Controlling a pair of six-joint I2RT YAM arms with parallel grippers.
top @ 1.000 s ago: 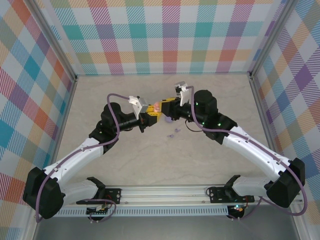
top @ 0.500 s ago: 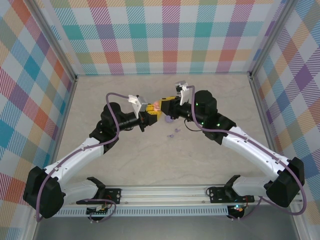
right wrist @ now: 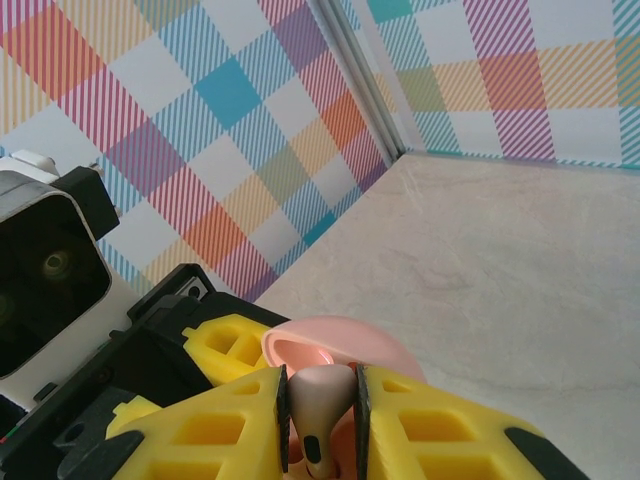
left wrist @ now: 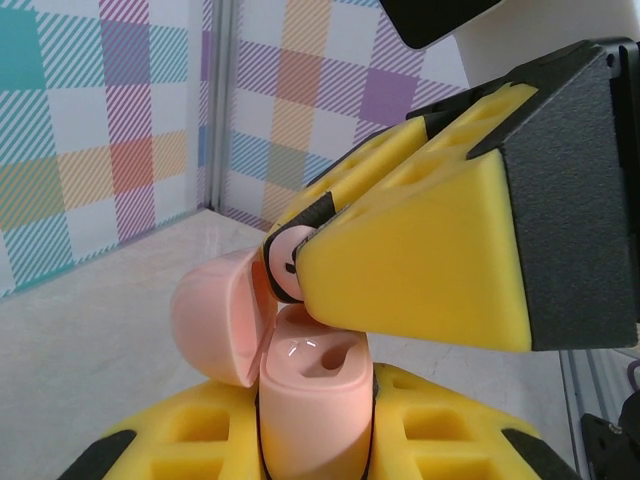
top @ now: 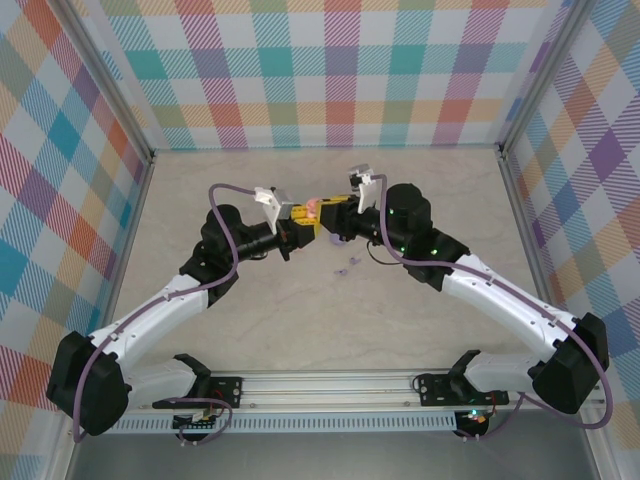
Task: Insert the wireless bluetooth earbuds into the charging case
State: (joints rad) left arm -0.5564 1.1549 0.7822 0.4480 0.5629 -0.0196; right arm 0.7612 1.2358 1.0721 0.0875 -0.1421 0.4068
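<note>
Over the marbled bench (top: 300, 330), mid-frame, my right pincer (right wrist: 320, 395) is pinching a pink earbud (left wrist: 287, 262), likely light and slippery, across its narrow body just above the open charging case (left wrist: 310, 400) my left pincer (left wrist: 312, 445) is clamping.

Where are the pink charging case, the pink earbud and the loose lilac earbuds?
pink charging case (left wrist: 315, 400): left wrist view, front of its body.
pink earbud (right wrist: 321, 400): right wrist view, its upper body.
lilac earbuds (top: 346, 268): top external view, two lying pieces.
</note>
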